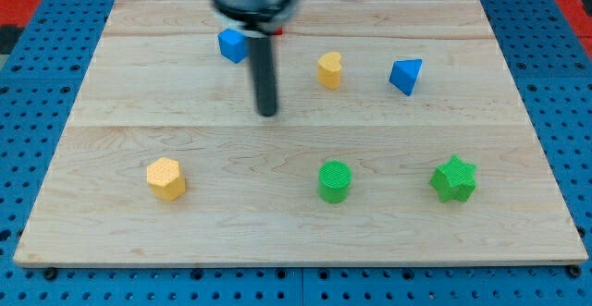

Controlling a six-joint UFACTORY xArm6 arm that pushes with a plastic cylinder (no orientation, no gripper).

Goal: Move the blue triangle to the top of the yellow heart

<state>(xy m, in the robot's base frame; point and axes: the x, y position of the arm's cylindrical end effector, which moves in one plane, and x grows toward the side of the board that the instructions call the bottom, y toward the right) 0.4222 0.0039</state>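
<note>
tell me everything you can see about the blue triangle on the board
The blue triangle is a small, solid-looking wedge of matte blue, plastic by the look of it, with a flat triangular face tipped toward the view's right. It sits on the wooden board in the upper right part of the view, to the right of the yellow heart and apart from it. Nothing touches it. My tip is well off to its left, past the heart, with no contact.
</note>
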